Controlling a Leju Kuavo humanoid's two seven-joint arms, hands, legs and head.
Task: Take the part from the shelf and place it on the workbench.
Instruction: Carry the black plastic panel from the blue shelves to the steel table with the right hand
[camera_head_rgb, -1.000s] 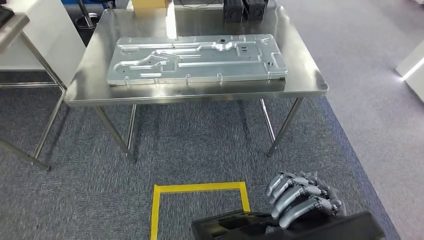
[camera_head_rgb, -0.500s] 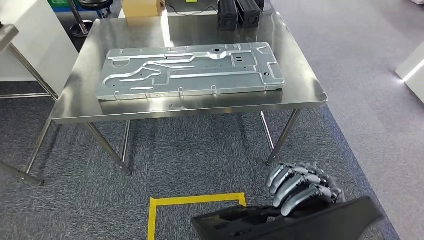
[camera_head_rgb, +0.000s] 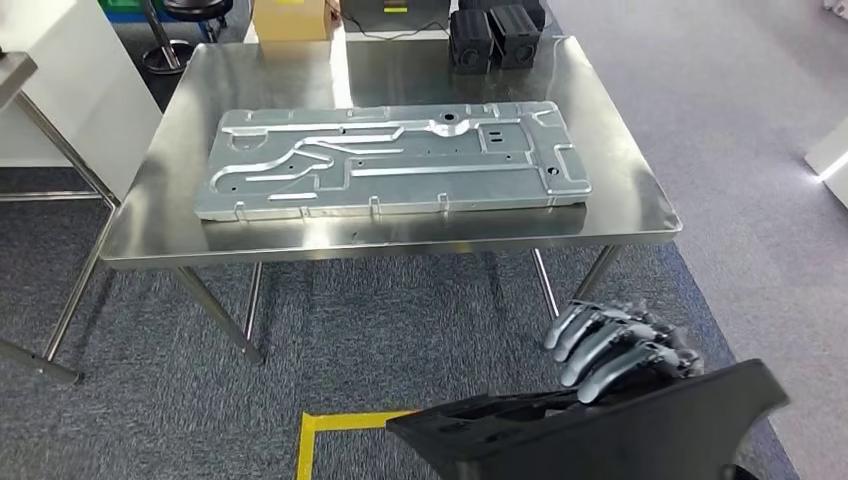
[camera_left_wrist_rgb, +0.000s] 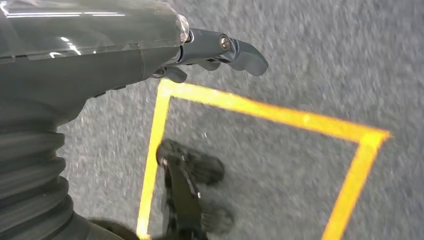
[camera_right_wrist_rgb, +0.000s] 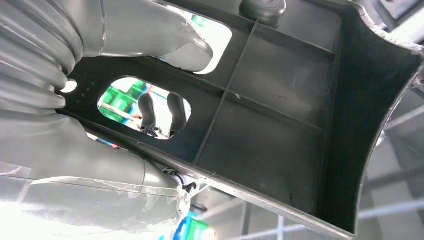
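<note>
Your right robot hand (camera_head_rgb: 625, 350) grips the black plastic part (camera_head_rgb: 600, 430), fingers curled over its upper edge; the right wrist view shows the thumb (camera_right_wrist_rgb: 165, 40) pressed on the ribbed inner face of the part (camera_right_wrist_rgb: 280, 115). The part is low in front of you, well short of the desk (camera_head_rgb: 640, 215). Your left robot hand (camera_left_wrist_rgb: 220, 47) hangs over the carpet holding nothing; its fingers are open.

Keep the grip firm and carry the part level. A large aluminium plate (camera_head_rgb: 390, 160) covers part of the steel top, so aim for the bare strip by the near edge or right side. Two black speakers (camera_head_rgb: 495, 35) and a cardboard box (camera_head_rgb: 290, 18) stand at the back. Yellow tape (camera_head_rgb: 345, 430) marks the grey carpet.
</note>
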